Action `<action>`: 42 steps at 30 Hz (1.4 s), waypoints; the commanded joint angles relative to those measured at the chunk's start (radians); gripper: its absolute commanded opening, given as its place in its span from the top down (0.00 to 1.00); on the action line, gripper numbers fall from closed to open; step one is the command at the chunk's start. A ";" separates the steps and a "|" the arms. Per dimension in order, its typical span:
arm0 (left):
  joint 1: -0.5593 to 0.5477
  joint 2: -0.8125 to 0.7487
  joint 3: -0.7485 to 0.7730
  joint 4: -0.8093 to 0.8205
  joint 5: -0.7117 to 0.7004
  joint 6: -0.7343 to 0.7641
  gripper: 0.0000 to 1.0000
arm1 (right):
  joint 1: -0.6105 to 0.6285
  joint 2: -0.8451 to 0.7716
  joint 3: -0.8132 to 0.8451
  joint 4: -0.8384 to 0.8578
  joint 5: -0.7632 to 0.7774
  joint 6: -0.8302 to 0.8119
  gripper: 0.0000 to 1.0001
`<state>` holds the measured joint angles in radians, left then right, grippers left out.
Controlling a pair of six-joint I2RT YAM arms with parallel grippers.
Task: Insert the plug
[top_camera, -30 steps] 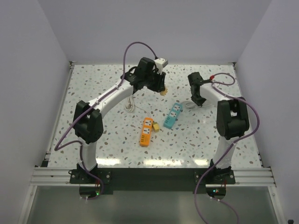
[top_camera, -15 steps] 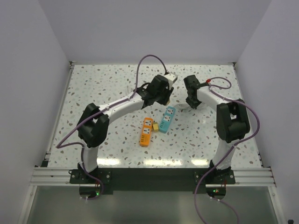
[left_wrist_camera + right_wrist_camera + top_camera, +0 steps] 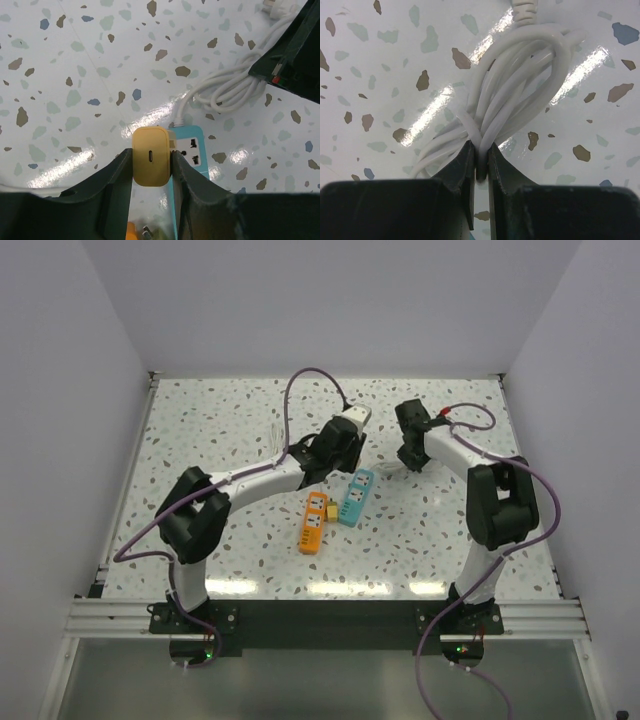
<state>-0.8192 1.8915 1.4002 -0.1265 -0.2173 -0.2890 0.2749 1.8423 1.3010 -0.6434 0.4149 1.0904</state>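
Left wrist: plug (image 3: 151,156) clamped in left gripper (image 3: 151,159) — over blue strip (image 3: 194,150) end; right gripper (image 3: 480,150) pinching white cable (image 3: 520,85).

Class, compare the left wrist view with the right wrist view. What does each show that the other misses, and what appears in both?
Only the left wrist view shows the plug, clamped in the left end effector, in front of one end of the teal power strip. Only the right wrist view shows the right end effector with its fingers closed on a strand of the white coiled cable. Both views show that cable and the speckled table.
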 commanded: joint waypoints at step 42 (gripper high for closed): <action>-0.166 0.049 -0.010 0.062 -0.263 -0.030 1.00 | -0.023 0.006 0.006 0.030 -0.100 -0.130 1.00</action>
<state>-0.9749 1.9411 1.3926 -0.0776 -0.4381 -0.3222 0.2565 1.8465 1.3045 -0.6392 0.3187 0.9665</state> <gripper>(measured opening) 0.389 0.122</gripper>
